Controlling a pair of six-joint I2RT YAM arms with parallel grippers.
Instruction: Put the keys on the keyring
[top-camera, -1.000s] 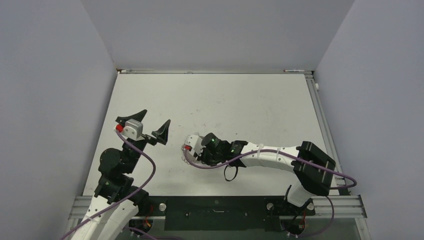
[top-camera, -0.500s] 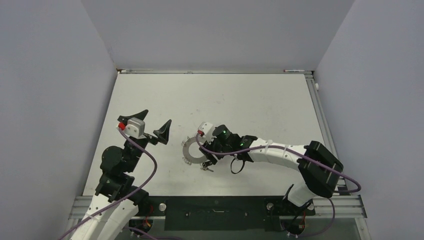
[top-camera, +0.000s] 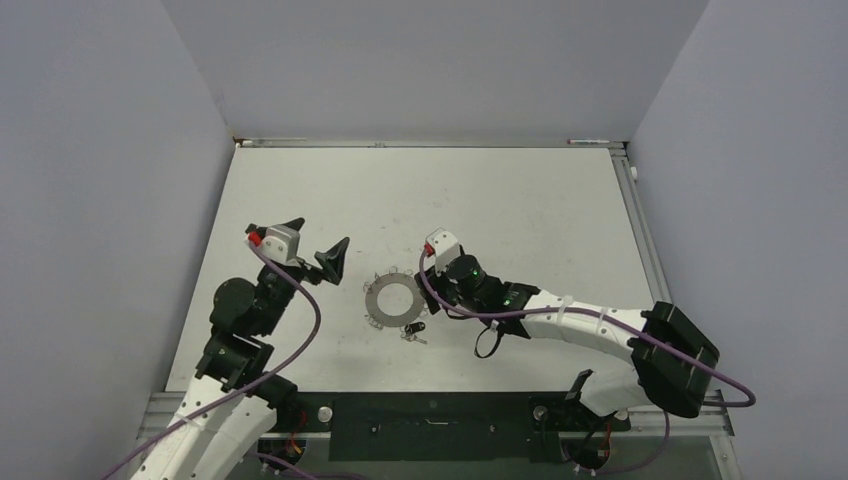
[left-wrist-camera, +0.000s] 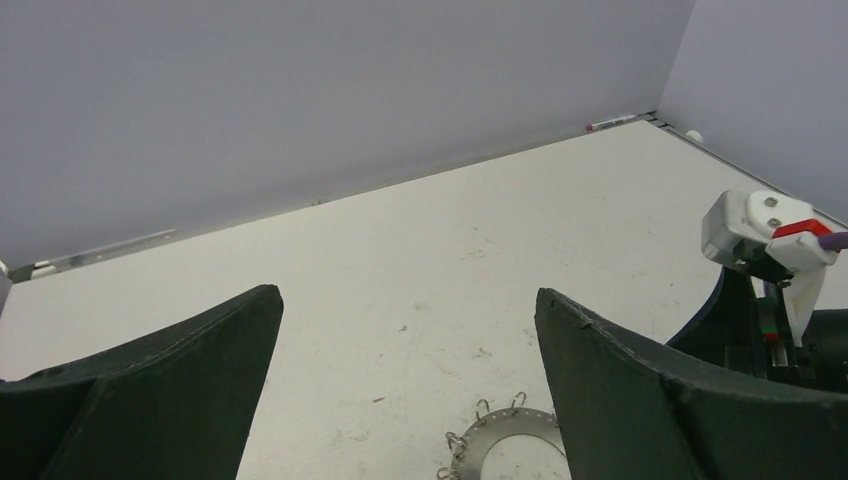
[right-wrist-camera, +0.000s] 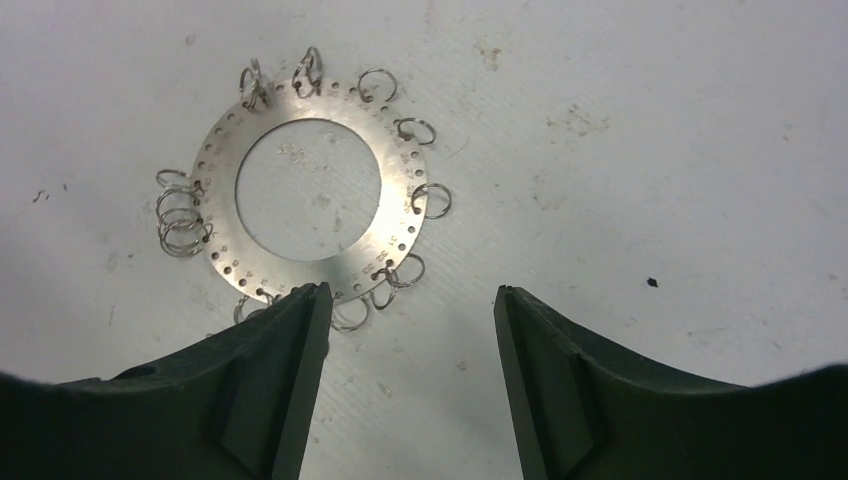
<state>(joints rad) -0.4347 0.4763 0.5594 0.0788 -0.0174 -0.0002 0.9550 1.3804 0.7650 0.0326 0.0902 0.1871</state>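
Observation:
The keyring (top-camera: 374, 297) lies flat on the white table, a thin grey metal ring with small wire loops round its rim. The keys (top-camera: 413, 331), a tiny black-headed item, lie by the ring's near right rim; I cannot tell whether they hang on a loop. My right gripper (top-camera: 436, 296) hovers open just right of the ring. In the right wrist view the gripper (right-wrist-camera: 412, 291) has bare table between its fingers, the keyring (right-wrist-camera: 400, 200) lies ahead to the left, and the keys are hidden. My left gripper (top-camera: 316, 243) is wide open and empty, left of the ring.
In the left wrist view, the open left gripper (left-wrist-camera: 407, 293) frames bare table, with the keyring's edge (left-wrist-camera: 495, 437) low between the fingers and the right arm's white wrist camera (left-wrist-camera: 765, 225) at the right. Grey walls (top-camera: 420, 60) enclose the table on three sides.
My right gripper was shut over the ring, then opened and drew back to the right, uncovering the keyring and the keys on the table. The left arm shifted slightly right.

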